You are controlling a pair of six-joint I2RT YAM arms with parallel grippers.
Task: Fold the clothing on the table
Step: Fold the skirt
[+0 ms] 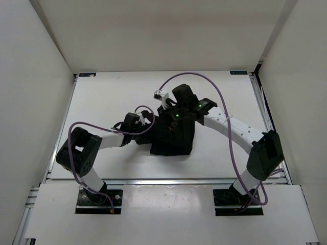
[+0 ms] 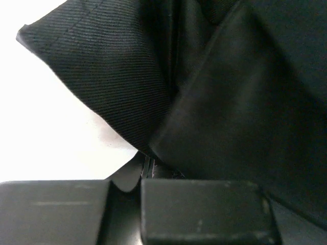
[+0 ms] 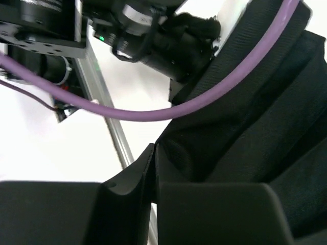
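The left gripper [image 2: 142, 176] is clamped on a fold at the left edge of the clothing [image 1: 173, 142]. The right gripper [image 3: 153, 171] is pinched closed on fabric at the clothing's far edge. Under the clothing, the table [image 1: 110, 97] shows white all around it.

Black clothing [image 1: 172, 143] on white table [image 1: 112, 97]
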